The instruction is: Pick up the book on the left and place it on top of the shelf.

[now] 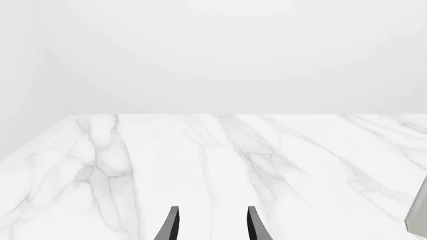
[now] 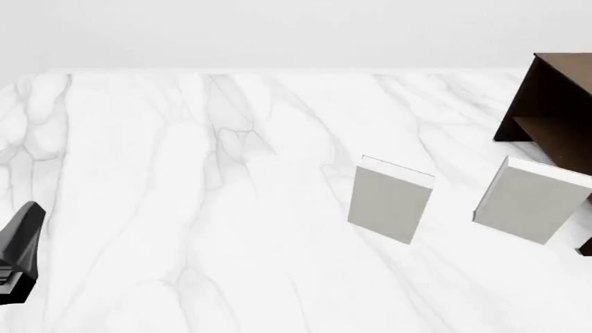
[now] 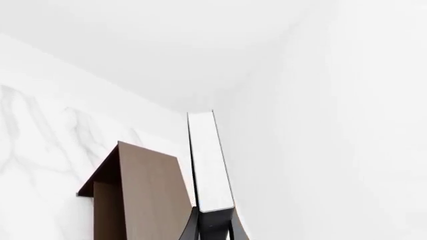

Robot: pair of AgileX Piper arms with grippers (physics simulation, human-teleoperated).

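L wrist view: left gripper (image 1: 213,226) had its two dark fingertips apart w/ nothing between them, over bare marble table (image 1: 200,165); a grey book edge (image 1: 418,215) showed at the frame side.

Front view: left arm (image 2: 19,253) sat low at the table's left edge. Two pale grey books stood upright, one mid-table (image 2: 389,198), one (image 2: 530,198) just beside the shelf (image 2: 553,104) at far right. R gripper not visible here.

R wrist view: right gripper (image 3: 212,227) was clamped on the book (image 3: 209,160), dark cover, white page edges facing the cam, held in the air close beside the shelf's flat top (image 3: 150,195).
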